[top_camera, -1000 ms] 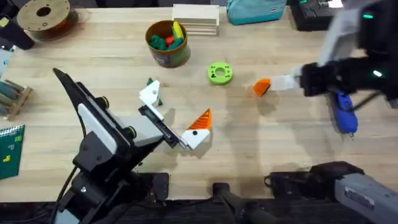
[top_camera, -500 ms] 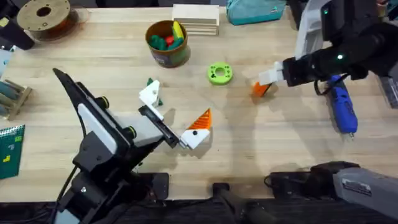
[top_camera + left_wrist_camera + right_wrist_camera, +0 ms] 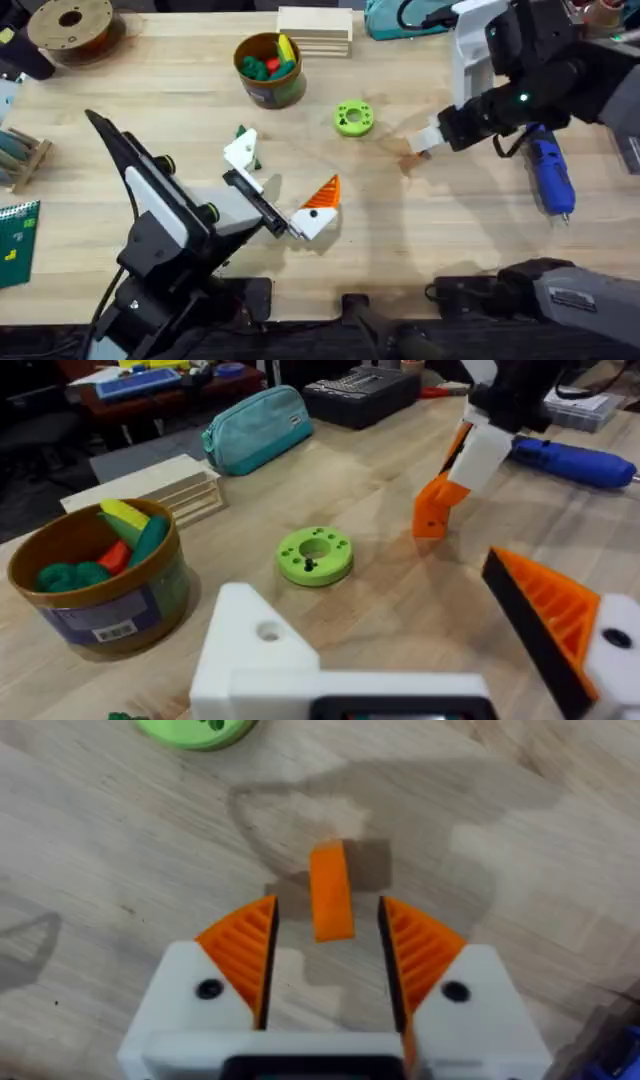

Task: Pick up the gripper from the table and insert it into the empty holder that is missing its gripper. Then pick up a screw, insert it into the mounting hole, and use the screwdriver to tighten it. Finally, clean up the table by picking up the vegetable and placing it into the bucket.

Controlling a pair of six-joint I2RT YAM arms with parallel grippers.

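The orange gripper (image 3: 330,892) stands on the table (image 3: 420,230), between the orange pads of my right gripper (image 3: 325,912), which is open with a gap on both sides. From the left wrist it is the orange gripper (image 3: 437,506) under a white finger. My right gripper (image 3: 421,149) hangs left of the blue screwdriver (image 3: 550,178). My left gripper (image 3: 280,180) is open. Its white holder (image 3: 240,151) has no pad, and its other finger carries an orange one. The dark-green vegetable (image 3: 242,132) lies against the holder. The bucket (image 3: 270,68) stands behind. The screw is too small to make out.
A lime-green disc (image 3: 353,117) lies between the bucket and the orange piece. At the table's back stand a stack of wooden boards (image 3: 315,30), a teal pouch (image 3: 410,18) and a wooden spool (image 3: 70,25). Bare wood lies in front of the right gripper.
My right arm has swung left and turned its wrist downward, so its fingers now straddle the orange piece instead of lying level beside it. The left arm has not moved.
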